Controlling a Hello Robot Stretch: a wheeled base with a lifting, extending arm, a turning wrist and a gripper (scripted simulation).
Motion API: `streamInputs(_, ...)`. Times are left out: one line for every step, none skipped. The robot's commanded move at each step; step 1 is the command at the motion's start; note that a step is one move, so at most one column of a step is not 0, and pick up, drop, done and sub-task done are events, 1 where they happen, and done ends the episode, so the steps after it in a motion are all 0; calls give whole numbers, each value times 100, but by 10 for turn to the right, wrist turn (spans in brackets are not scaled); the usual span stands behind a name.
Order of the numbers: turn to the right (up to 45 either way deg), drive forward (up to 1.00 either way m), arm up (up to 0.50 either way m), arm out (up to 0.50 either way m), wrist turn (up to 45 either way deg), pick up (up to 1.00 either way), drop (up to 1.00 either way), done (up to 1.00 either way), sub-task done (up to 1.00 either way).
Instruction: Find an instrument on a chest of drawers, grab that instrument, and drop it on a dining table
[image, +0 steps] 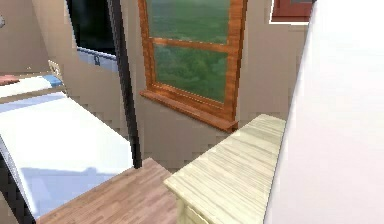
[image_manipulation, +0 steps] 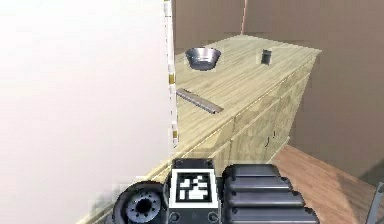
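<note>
**Operator:** How far along is the job?

**Describer:** Early, by my reading. You are parked beside the chest of drawers (image_manipulation: 245, 88), whose pale wooden top runs up the arm side view. On it lie a long flat grey strip (image_manipulation: 200, 101), a metal bowl (image_manipulation: 204, 57) and a small dark cup (image_manipulation: 266, 56). The grey strip may be the instrument, though its shape is too slight to be sure.

**Operator:** And the pincer?

**Describer:** The gripper (image_manipulation: 140, 207) is a dark body at the bottom edge, on both sides of a white square (image_manipulation: 195, 188) with black marks. Its fingers cannot be made out, so you cannot tell its state or whether it grips anything.

**Operator:** What is left?

**Describer:** The grab, the carry and the drop, I judge. In the forward view a white flat surface (image: 55, 140) lies at the left, near a wood-framed window (image: 190, 50). Whether it is the dining table cannot be told.
</note>
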Motion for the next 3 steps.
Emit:
streamInputs(0,0,0,42,0,0,0,0,0)
streamInputs(0,0,0,0,450,0,0,0,0)
streamInputs(0,0,0,0,450,0,0,0,0)
